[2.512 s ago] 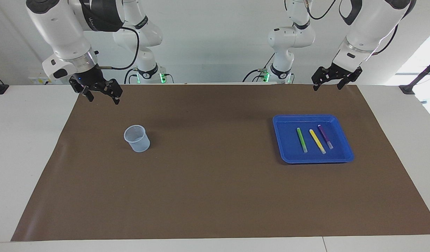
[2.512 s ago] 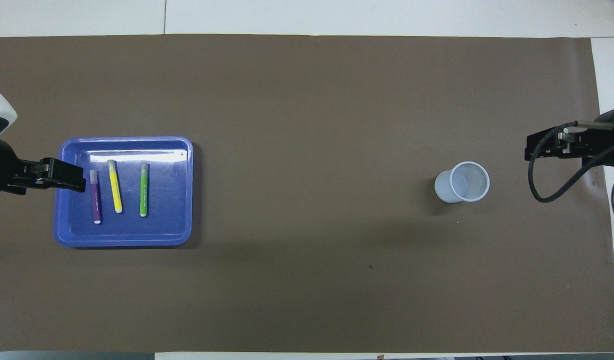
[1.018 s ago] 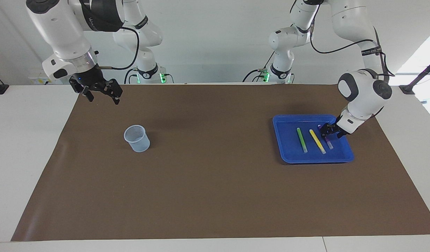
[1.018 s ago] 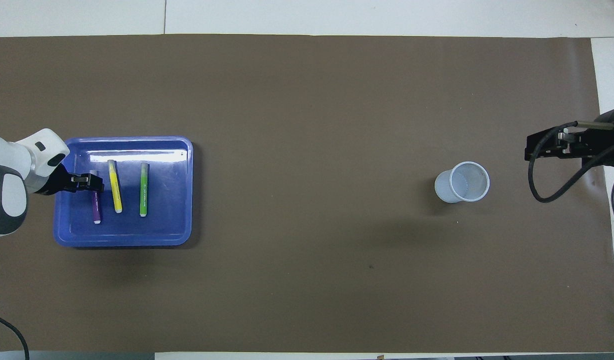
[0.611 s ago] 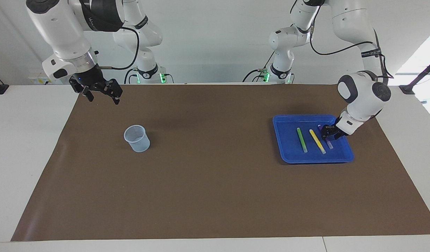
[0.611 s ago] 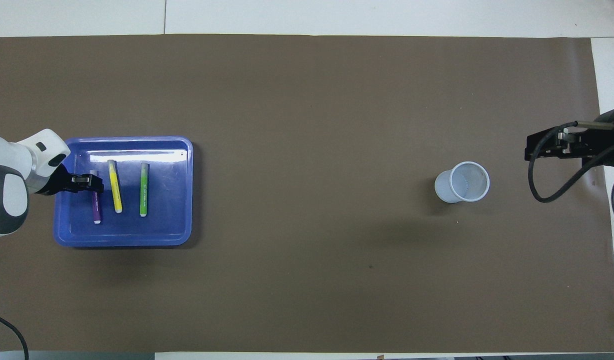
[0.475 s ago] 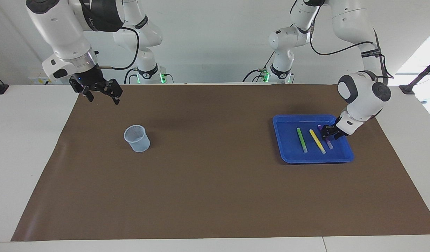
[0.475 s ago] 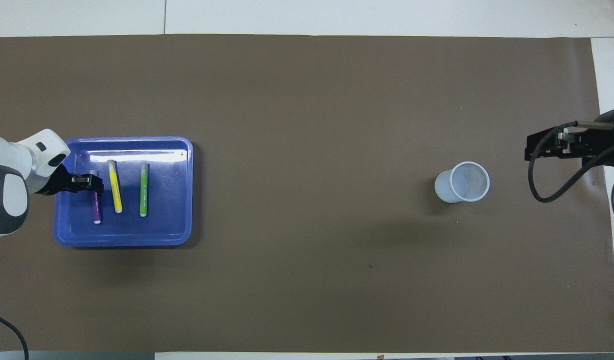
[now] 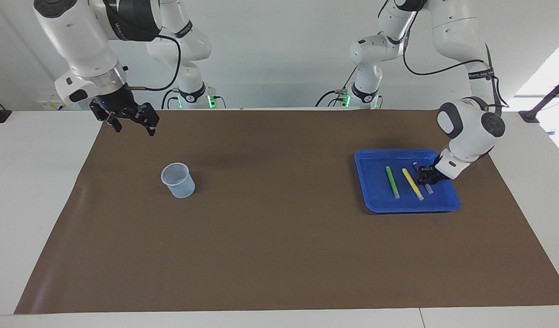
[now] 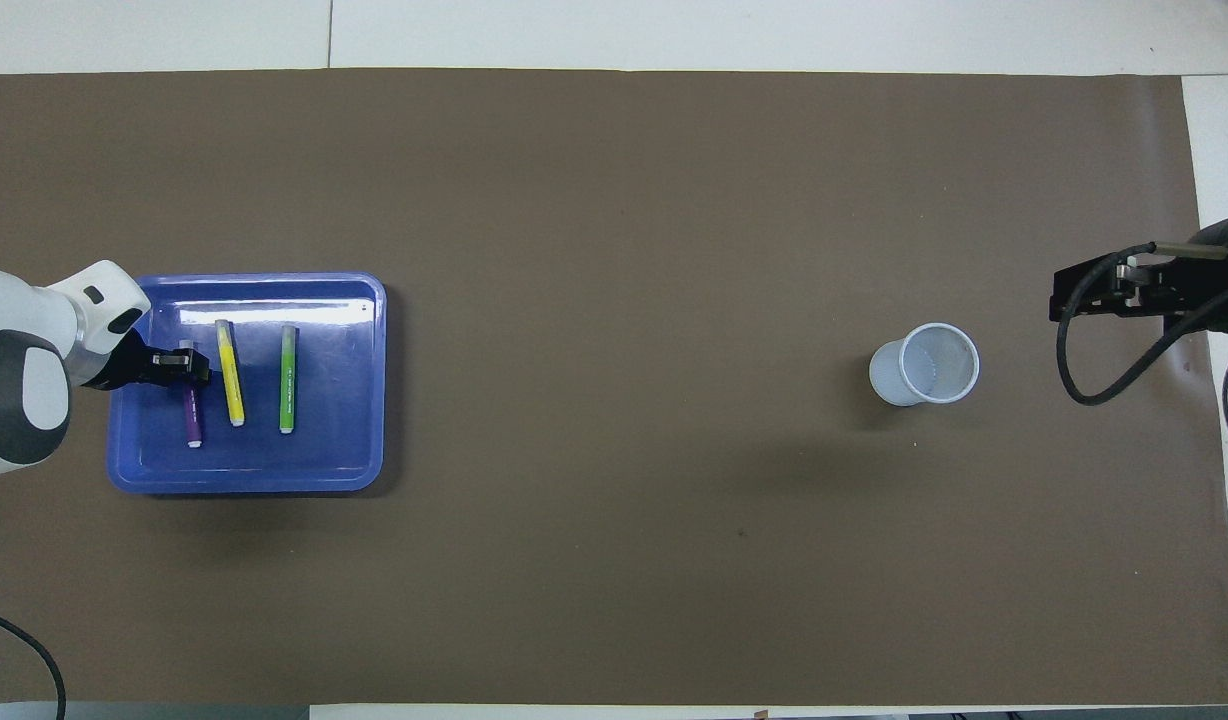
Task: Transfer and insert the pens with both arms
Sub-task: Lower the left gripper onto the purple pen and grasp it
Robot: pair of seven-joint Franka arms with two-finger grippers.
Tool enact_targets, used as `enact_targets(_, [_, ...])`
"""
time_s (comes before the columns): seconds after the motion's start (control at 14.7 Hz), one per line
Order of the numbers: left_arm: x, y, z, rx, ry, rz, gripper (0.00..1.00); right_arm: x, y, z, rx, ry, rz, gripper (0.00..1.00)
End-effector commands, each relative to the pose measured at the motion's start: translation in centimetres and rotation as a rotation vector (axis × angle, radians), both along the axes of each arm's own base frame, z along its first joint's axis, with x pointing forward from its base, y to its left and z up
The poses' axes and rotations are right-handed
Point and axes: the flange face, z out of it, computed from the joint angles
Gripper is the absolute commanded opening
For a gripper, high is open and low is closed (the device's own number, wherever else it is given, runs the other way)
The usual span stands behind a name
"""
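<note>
On the brown paper-covered surface, your left tool hides the slim purple marker pen's middle; grip unclear. Your right tool waits, fingers spread wide.

The room is bright and evenly lit from overhead, so the shadows come out soft. Hard daylight pours in at the left arm's end of the table, past the left gripper, where the window burns out to plain white. Beside that gripper a pale streak of glare lies on the floor of the blue tray, and a thin dark edge of shadow hugs the tray's rim on the brown mat. The mat itself is matte and gives no shine. Below the right gripper the cup throws only a small, faint shadow toward the table's middle, with a broader dim smudge close by.
</note>
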Motion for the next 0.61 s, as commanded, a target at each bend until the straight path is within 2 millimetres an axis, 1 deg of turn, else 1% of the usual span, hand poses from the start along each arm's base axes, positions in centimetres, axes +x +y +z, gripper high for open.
enact_targets(0.0, [0.01,0.46,-0.02,0.0,-0.016,-0.003,0.33,-0.41,0.05,0.27,0.02,0.005,-0.01,1.0])
enact_targets(0.27, [0.12,0.48,0.03,0.0,-0.019,0.0,0.02,-0.41,-0.03,0.27,0.02,0.005,-0.01,1.0])
enact_targets(0.34, [0.12,0.48,0.03,0.0,-0.019,0.0,0.0,-0.47,0.05,0.34,0.02,0.005,-0.009,1.0])
enact_targets(0.54, [0.26,0.5,0.13,0.001,-0.022,0.0,0.0,-0.35,0.74,0.32,0.021,-0.001,0.004,1.0])
